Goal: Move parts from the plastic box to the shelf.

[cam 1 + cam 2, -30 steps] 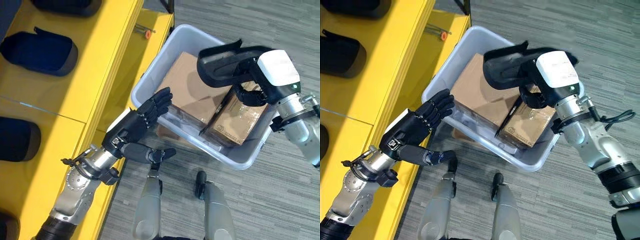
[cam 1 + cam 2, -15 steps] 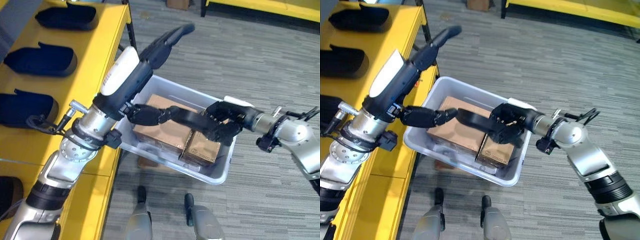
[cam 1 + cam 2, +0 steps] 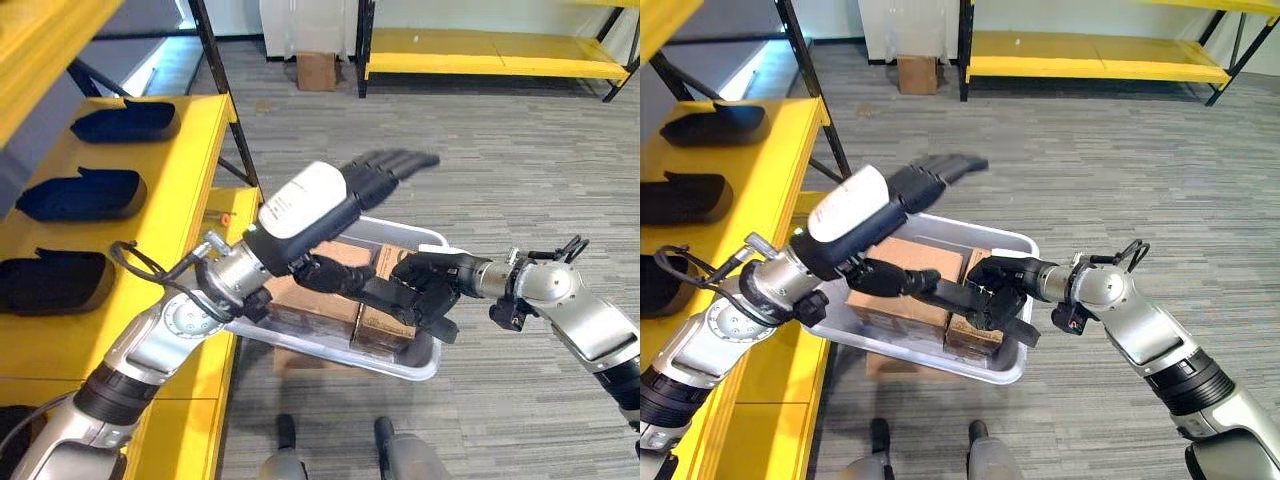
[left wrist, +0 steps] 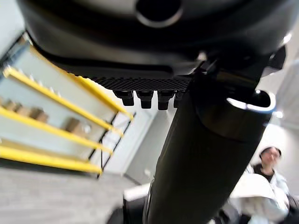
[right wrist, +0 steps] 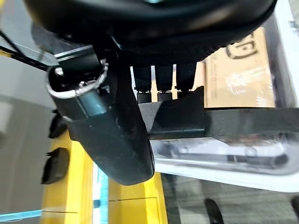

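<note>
Black part (image 3: 385, 292) held over box (image 3: 420, 362), pinched in right hand (image 3: 432, 290), fingers curled round it. Left hand (image 3: 345, 195) raised above box, fingers straight, thumb (image 3: 325, 277) touching part's other end. Brown cartons (image 3: 902, 280) inside box. Yellow shelf (image 3: 165, 200) just left of box, dark parts (image 3: 84, 193) on it.

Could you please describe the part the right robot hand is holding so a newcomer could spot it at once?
Find the plastic box on the floor beside the yellow shelf. Above its cardboard boxes, the right robot hand grips a long black part. It is dark and slender, whereas its neighbours are brown and blocky.
</note>
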